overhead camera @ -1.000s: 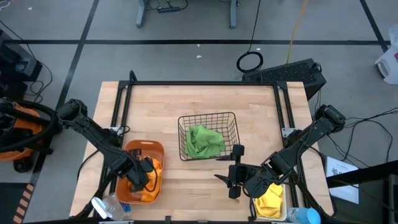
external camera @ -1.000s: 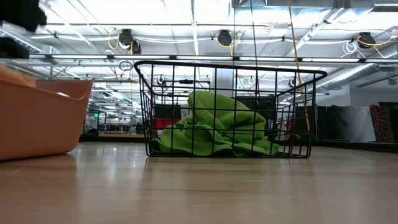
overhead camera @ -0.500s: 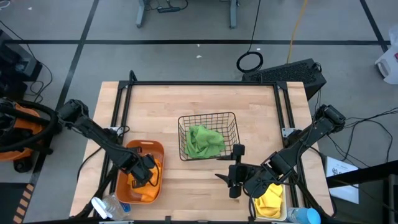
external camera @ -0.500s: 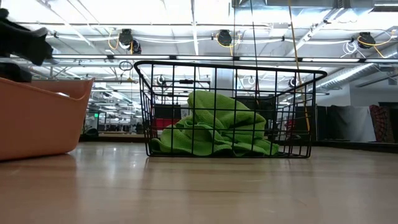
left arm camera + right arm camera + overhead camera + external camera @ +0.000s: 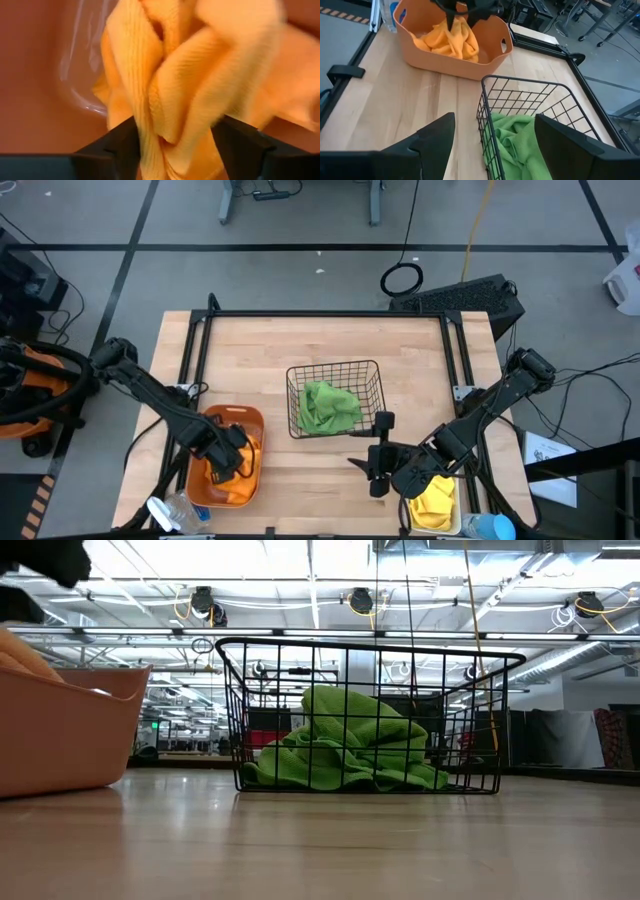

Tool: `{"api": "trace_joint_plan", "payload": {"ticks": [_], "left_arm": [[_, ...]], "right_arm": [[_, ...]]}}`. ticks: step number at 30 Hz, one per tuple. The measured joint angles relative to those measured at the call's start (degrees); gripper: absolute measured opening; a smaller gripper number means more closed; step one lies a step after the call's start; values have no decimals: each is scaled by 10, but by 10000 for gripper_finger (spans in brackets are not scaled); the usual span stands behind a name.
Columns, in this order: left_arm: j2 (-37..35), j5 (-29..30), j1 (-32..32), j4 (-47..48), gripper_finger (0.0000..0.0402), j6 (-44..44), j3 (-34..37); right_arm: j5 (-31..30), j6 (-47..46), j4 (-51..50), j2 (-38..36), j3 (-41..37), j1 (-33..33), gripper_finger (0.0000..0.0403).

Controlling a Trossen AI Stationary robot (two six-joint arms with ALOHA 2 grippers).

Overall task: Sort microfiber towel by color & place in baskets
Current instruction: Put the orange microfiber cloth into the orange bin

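My left gripper (image 5: 232, 458) is over the orange bin (image 5: 205, 420) at the table's near left and is open around an orange towel (image 5: 170, 85). More orange cloth (image 5: 437, 42) lies in the bin. The black wire basket (image 5: 333, 365) at the table's middle holds green towels (image 5: 328, 406). The white bin (image 5: 459, 510) at the near right holds yellow towels (image 5: 435, 502). My right gripper (image 5: 372, 465) is open and empty. It hovers near the basket's near right corner, facing the basket and the orange bin. My left gripper has a bunched-up fold of the orange towel (image 5: 150, 125) between its two parted fingers, several layers together. The fingers come from above, pointing down into the bin. The cloth is drawn up into a peak below the fingers (image 5: 454, 22), and its lower part rests on the cloth in the bin.
A clear plastic bottle (image 5: 170, 515) lies at the near left corner and a blue-capped one (image 5: 490, 528) at the near right. A black metal frame (image 5: 320, 315) runs along the table's far and side edges. Bare wood lies between the bins and in front of the basket.
My left gripper has dipped down into the orange bin and come back up. The orange cloth now stands higher above the bin's rim in the low view.
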State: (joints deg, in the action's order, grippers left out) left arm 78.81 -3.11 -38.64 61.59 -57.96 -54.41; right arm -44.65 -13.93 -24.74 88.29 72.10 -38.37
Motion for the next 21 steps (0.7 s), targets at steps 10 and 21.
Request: {"api": "trace_joint_plan", "payload": {"ticks": [10, 21], "left_arm": [[0, 17, -4, 42, 182, 37, -58], [0, 71, -4, 79, 20, 80, -105]], "right_arm": [[0, 8, -9, 0, 0, 0, 265], [0, 26, -10, 0, 0, 0, 265]]}}
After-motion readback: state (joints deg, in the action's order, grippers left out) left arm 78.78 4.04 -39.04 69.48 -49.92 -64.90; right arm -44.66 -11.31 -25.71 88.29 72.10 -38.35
